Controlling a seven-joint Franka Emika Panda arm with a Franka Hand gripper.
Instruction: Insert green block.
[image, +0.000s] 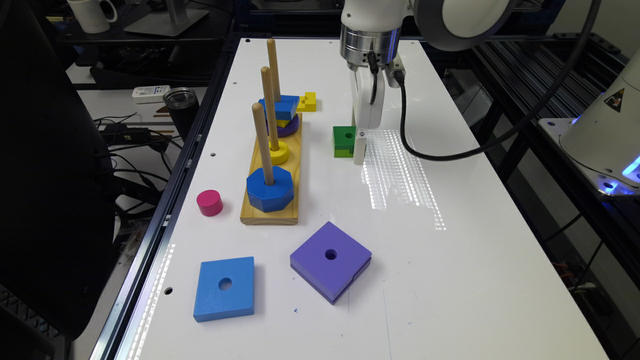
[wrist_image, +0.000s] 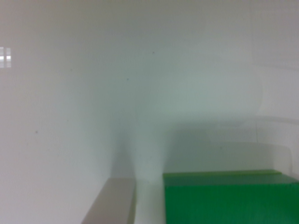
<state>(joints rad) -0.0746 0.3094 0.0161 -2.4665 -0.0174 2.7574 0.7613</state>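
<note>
The white gripper stood at the small green square block's three o'clock side, on the white table. Whether it was released or clenched could not be told.

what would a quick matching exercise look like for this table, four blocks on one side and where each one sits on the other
Things:
1. green block
2. pink cylinder
3. blue octagon
4. purple square

Places:
A. threaded on the nearest peg of the wooden base
B. flat on the table, to the exterior view's right of the blue square
C. right beside the gripper
D. on the table at the exterior view's left of the wooden base

Pairs: 1-C, 2-D, 3-A, 4-B
</note>
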